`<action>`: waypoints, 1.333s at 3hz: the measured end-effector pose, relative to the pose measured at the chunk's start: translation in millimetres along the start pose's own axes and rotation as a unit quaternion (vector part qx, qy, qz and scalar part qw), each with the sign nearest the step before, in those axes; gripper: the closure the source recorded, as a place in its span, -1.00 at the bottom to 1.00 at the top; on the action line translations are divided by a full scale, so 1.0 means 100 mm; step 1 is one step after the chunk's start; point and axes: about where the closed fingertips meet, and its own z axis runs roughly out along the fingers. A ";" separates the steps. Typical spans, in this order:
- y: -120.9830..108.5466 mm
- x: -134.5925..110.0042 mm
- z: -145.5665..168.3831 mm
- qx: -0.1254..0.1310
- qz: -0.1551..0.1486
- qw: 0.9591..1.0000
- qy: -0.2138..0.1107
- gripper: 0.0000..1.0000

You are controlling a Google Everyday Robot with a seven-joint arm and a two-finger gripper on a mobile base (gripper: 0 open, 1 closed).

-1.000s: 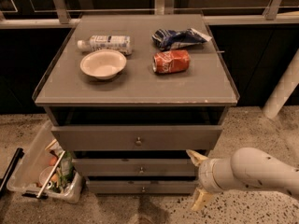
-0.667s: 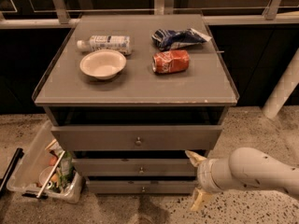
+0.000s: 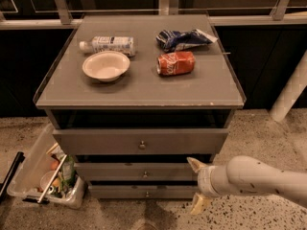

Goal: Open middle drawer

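Middle drawer [image 3: 115, 171] looks shut, its knob [image 3: 145, 175] left of the pincer [image 3: 196, 185], fingers apart; reaching step, next closing on that knob.

The pincer [image 3: 194, 186], fingers spread wide, hangs at 3 o'clock of the middle drawer [image 3: 115, 171], near its right end. The bottom drawer at 6 o'clock gives open approach. A cluttered bin [image 3: 26, 171] crowds 9 o'clock, and the top drawer [image 3: 105, 142] sits close at 12.

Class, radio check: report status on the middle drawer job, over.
Gripper open, holding nothing, low at cabinet front, right of knob. Middle drawer shut, knob not gripped. Nothing between gripper and knob.
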 end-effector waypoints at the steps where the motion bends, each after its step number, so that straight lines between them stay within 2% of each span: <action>1: -0.05 0.08 0.24 0.003 -0.003 1.000 -0.013 -1.00; 3: -0.12 0.19 0.64 0.004 -0.018 0.999 -0.033 -1.00; 4: -0.26 0.22 0.82 0.011 -0.030 0.998 -0.047 -1.00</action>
